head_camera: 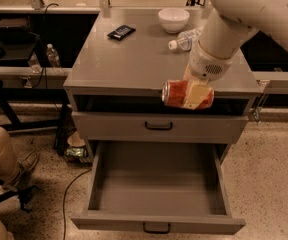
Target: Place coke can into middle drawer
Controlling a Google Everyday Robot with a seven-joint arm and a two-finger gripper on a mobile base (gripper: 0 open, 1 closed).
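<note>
Out past the front edge of the grey cabinet top, the gripper is clamped on the coke can, held sideways above the open middle drawer, presumably so it can go straight down.

On my desk I see a white bowl at 12 o'clock, a black phone at 11, and a clear bottle lying at 1, behind the pincer at the front edge. A person's leg shows at 8.
</note>
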